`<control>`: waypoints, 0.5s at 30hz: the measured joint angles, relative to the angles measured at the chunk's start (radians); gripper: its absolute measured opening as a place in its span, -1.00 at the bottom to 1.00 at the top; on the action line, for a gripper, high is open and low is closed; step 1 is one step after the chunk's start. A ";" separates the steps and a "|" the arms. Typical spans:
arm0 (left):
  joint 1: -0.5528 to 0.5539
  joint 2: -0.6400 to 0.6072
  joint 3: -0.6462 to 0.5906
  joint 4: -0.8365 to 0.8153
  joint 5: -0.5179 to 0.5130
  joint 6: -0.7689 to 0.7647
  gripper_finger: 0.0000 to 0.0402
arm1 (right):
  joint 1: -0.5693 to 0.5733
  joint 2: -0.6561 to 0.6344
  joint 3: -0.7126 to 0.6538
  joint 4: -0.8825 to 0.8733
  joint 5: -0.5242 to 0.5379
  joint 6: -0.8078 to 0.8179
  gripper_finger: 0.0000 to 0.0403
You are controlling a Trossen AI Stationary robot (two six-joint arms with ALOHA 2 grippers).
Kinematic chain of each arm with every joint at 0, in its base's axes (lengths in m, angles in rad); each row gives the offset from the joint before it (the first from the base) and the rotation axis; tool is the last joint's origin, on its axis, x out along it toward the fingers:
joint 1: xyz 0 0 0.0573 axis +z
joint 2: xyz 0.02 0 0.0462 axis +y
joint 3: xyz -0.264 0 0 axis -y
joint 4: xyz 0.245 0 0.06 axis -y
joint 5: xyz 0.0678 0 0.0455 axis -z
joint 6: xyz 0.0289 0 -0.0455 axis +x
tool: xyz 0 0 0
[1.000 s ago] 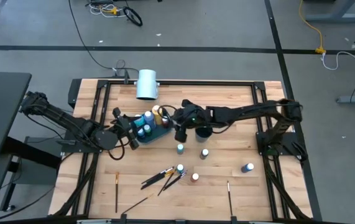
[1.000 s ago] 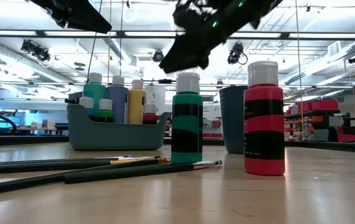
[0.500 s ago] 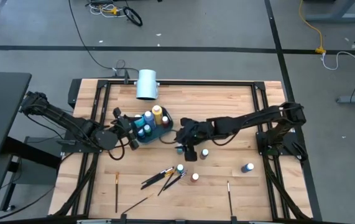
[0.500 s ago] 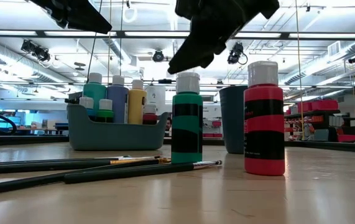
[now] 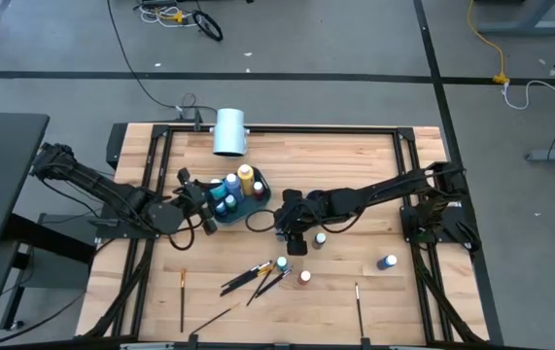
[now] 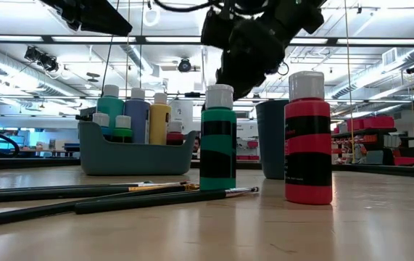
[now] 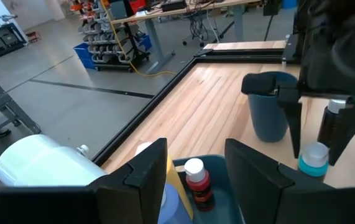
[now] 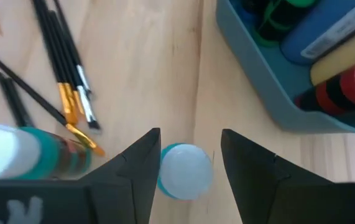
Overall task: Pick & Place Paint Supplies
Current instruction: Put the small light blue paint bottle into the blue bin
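Observation:
A small bottle with a pale blue cap (image 8: 185,171) stands on the table near the grey-blue tray (image 5: 250,205). My right gripper (image 8: 188,163) is open above it, pointing down, one finger on each side of the cap, with no plain touch. My left gripper (image 7: 196,168) is open and hovers over the tray's left end, pointing toward the red bottle (image 7: 196,182). The tray holds several bottles (image 6: 133,114). A green bottle (image 6: 217,138) and a red one (image 6: 308,138) stand on the table, with dark-handled brushes (image 6: 119,197) lying beside them.
A dark cup (image 7: 269,109) stands just beyond the right gripper. A white-capped bottle (image 5: 321,238) and a blue one (image 5: 389,262) stand to its right. Loose brushes (image 5: 182,292) (image 5: 357,301) lie near the front edge. A large white cylinder (image 5: 229,131) lies at the far edge.
My right gripper has left the tray's right end, travelled toward the table's near edge and come down over the pale-blue-capped bottle. The tray, the bottles and the brushes have stayed in place.

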 joint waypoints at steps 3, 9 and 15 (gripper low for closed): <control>0.000 0.000 0.000 0.003 0.000 0.001 -0.15 | 0.000 0.008 0.000 -0.009 0.003 0.000 -0.14; 0.000 0.000 0.000 0.003 0.000 0.002 -0.15 | 0.000 0.009 0.000 -0.056 0.004 0.002 -0.14; 0.000 0.000 0.000 0.002 0.000 0.002 -0.15 | 0.000 0.009 0.000 -0.058 0.006 0.024 -0.17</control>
